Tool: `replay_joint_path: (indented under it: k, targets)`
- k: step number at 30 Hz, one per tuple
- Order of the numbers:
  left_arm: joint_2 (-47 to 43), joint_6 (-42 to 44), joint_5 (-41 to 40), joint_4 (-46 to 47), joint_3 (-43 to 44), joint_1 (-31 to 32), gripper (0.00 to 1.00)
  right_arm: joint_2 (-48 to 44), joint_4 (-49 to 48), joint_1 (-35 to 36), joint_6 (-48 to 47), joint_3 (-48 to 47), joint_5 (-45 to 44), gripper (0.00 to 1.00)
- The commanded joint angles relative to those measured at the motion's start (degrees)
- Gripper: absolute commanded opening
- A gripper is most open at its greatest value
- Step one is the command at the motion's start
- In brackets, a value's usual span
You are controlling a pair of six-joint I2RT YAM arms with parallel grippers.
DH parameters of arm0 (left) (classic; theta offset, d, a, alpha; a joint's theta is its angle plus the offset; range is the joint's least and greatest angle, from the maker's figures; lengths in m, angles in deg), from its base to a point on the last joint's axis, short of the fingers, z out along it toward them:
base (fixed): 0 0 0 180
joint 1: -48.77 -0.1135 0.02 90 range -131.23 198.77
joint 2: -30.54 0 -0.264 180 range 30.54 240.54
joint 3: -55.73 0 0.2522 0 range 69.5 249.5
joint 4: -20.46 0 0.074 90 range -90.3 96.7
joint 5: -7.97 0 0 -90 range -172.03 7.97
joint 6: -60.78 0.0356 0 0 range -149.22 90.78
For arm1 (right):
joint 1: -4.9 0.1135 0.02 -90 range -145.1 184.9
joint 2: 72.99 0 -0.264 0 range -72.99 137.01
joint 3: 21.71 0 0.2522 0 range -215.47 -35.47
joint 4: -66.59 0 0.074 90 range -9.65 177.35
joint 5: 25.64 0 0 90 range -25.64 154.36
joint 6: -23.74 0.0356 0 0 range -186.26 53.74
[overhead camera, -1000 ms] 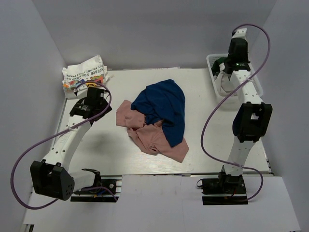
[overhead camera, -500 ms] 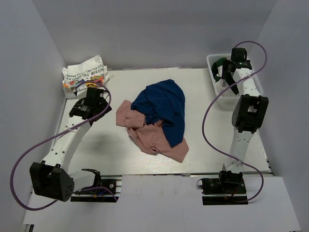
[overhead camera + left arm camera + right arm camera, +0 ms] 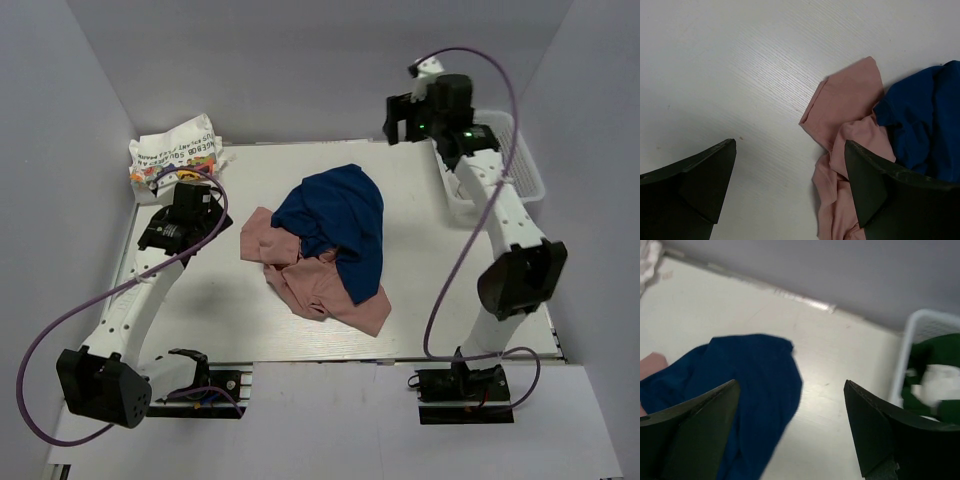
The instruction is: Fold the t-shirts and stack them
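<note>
**At mid-table: heap unfolded, no stack begun**

Mid-table, the navy tee [image 3: 335, 225] lies crumpled over the pink tee [image 3: 320, 285], and the two overlap. At the far left corner sits a white printed tee [image 3: 175, 150], bundled. We cannot tell whether it counts as folded. Far right, the basket [image 3: 530, 175] holds a dark green tee [image 3: 935, 347] with something white beside it.

Our left gripper [image 3: 790, 150] hovers over the table [image 3: 715, 60] just left of the pink tee, jaws spread with nothing between them. Our right gripper [image 3: 790, 387] is raised between the navy tee and the basket, likewise spread and empty.

We judge the task barely begun. We see no neat stack, and every tee in view needs flattening, folding and stacking.
</note>
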Motion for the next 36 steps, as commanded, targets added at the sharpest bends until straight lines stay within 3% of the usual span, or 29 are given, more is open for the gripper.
replay_joint_path:
  k: [1, 8, 19, 26, 29, 30, 31, 33, 34, 36]
  targets:
    - [-1.9, 0.5, 2.1, 1.1, -0.7, 0.3, 0.99, 9.6, 2.6, 2.5, 3.5, 1.8, -0.5, 0.9]
    - [-1.9, 1.0, 2.7, 1.7, -1.2, 0.3, 0.99, 22.7, 3.9, 5.0, 8.7, -1.7, -4.2, 0.9]
    - [-1.9, 1.0, 3.2, 2.2, -1.2, 0.3, 0.99, 28.6, 1.0, 7.0, 9.0, 2.3, -1.8, 0.9]
    - [-2.4, 1.0, 3.2, 1.7, -1.8, 0.3, 0.99, 31.6, 1.0, 8.3, 9.6, 3.4, -6.4, 0.9]
    - [-2.4, 1.0, 3.2, 1.7, -1.8, 0.3, 0.99, 31.7, 1.0, 9.2, 8.3, 3.4, -6.6, 0.73]
    - [-2.4, 1.0, 3.2, 1.7, -1.8, 0.3, 0.99, 31.5, 1.0, 9.3, 7.8, 3.3, -5.4, 0.61]
    - [-2.4, 1.0, 3.2, 1.7, -1.8, 0.3, 0.99, 30.8, 0.1, 9.1, 8.0, 3.0, -5.1, 0.27]
    - [-2.4, 1.0, 3.2, 1.1, -1.2, 0.3, 0.99, 27.4, -0.8, 8.9, 8.5, 2.8, -3.0, 0.06]
    - [-2.4, 1.0, 3.2, 1.1, -1.2, 0.3, 0.99, 26.3, -1.5, 8.9, 8.5, 2.4, -3.3, 0.0]
    - [-2.4, 1.0, 3.2, 1.1, -1.2, 0.3, 0.99, 21.4, -1.3, 9.0, 6.8, -0.2, -3.6, 0.0]
